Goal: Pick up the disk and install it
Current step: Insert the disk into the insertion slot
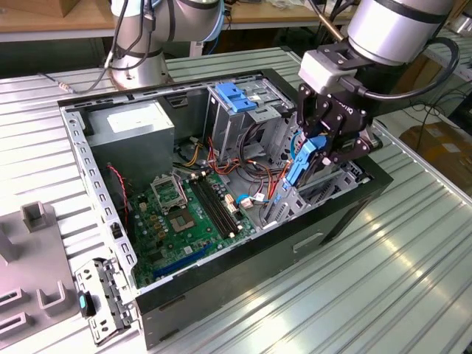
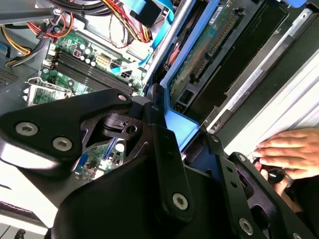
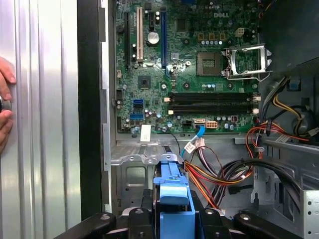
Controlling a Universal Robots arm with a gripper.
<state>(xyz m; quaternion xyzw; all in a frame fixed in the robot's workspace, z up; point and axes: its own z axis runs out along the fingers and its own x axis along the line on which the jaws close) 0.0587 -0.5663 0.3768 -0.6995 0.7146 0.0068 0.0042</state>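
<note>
While the claw [image 3: 172,219] fills the near field in the first wrist view, we log its jaws pressed against both sides of the disk [image 3: 172,191]: it is pinching the disk by the blue side rails, with the drive held on edge.

In the second wrist view the green circuit face of the disk [image 2: 197,59] runs away from the lens, framed by a blue rail. Just beyond the drive's leading end lies the metal bay [image 3: 134,159] at the front of the computer case [image 1: 258,287]. A bundle of red and orange cables [image 3: 224,174] passes beside it. We cannot tell whether the drive touches the bay.

Further in lies the motherboard [image 3: 189,64], then the drive cage [image 1: 251,129] with its blue bracket [image 1: 234,96], and the grey power supply [image 1: 136,122] in the far corner. A person's hand [image 2: 291,149] rests on the ribbed tabletop [image 1: 369,280] just outside the case wall.

Judgement: pick-up is done and the install step is in hand, with the drive poised over the bay in the exterior view. Seating it calls for rails square to the bay guides, a straight push, and clearance from the cables
</note>
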